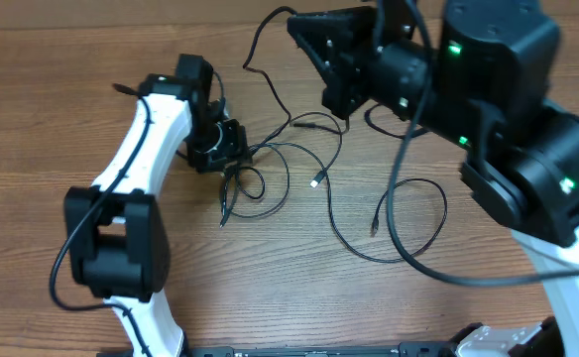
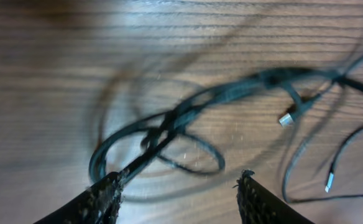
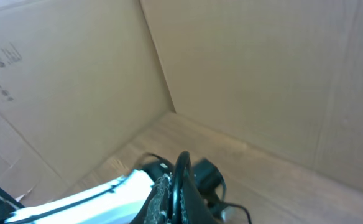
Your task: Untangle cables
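Observation:
Several thin black cables (image 1: 288, 159) lie looped and crossed on the wooden table between the two arms. Silver-tipped plug ends (image 1: 315, 181) lie loose beside the loops. My left gripper (image 1: 236, 164) hovers low over the knot's left side, open. In the left wrist view the tangle (image 2: 169, 127) spreads just ahead of my left gripper (image 2: 181, 182), and one strand runs up against the left fingertip (image 2: 110, 186). A silver plug (image 2: 285, 119) lies to the right. My right gripper (image 1: 295, 22) is raised at the back. It (image 3: 172, 186) is shut on one cable (image 3: 181, 165), which trails down to the tangle.
A thicker black cord (image 1: 397, 198) hangs from the right arm and curves across the table's right half. The left arm's white body (image 1: 141, 149) stands left of the tangle. Cardboard walls (image 3: 243, 74) enclose the far side of the table.

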